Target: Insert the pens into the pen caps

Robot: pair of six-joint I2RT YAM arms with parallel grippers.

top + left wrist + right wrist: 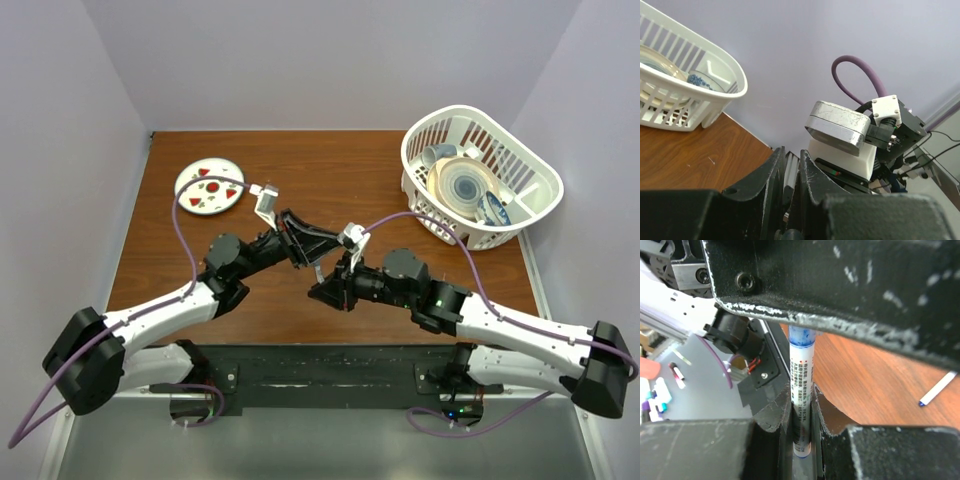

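Capping a pen in mid-air looks to be the step in hand, with both arms meeting above the middle of the table [200, 290]. The right gripper [801, 405] is clenched on a white pen [801, 375], which stands upright between its jaws with printed text running along the barrel. The pen's upper end rises out of the jaws into a blue cap [801, 335]. That cap is tucked under the black body of the left gripper [790, 160], directly above the right jaws. In the left wrist view the left jaws are drawn almost together round a pale sliver, so they appear to be pinching the cap, though most of it is hidden. Whether the cap is fully seated on the pen cannot be told. A second pen [937, 390] lies flat on the table, well off to the right of the right jaws. The next move, as a judgement, calls for pushing the two grippers straight toward each other along the pen's length. The barrel must stay in line with the cap so it does not tilt or slip in the jaws. Further pens would be left to cap afterwards.
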